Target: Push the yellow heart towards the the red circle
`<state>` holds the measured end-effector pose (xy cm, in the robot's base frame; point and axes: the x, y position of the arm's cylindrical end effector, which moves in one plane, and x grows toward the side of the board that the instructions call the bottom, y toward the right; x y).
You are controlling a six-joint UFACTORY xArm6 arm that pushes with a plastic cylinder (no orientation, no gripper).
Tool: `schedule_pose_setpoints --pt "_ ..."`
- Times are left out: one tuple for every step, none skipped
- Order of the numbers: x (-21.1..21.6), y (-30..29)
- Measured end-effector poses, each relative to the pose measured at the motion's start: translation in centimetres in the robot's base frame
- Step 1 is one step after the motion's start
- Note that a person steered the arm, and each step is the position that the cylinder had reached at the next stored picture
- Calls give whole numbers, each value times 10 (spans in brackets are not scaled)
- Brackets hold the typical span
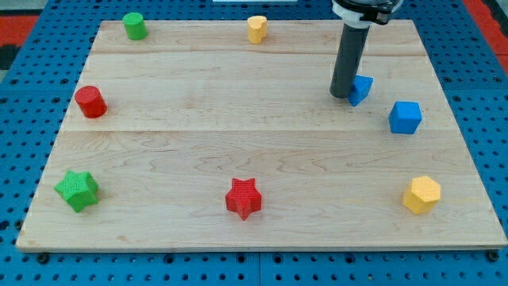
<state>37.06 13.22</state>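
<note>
The yellow heart (256,28) sits near the board's top edge, a little right of the middle. The red circle (90,102) is a short red cylinder at the view's left side of the board. My tip (341,94) rests on the board at the upper right, far right and below the yellow heart. It stands right against the left side of a small blue block (362,89), whose shape is a triangle.
A green cylinder (134,25) is at the top left, a green star (77,191) at the bottom left, a red star (244,198) at the bottom middle. A blue cube (405,117) lies at the right, a yellow hexagon block (421,195) at the bottom right.
</note>
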Motion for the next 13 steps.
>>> schedule_pose_setpoints --pt "-43 -20" --pt "-36 11" --pt "-2 15" --pt "6 31" --pt "4 40" --pt "-62 27" --pt "-107 -13" --pt "-121 -84" --pt "-143 -74" --pt "-163 -107" --pt "-176 -167" --pt "-178 -174" --pt "-172 -207"
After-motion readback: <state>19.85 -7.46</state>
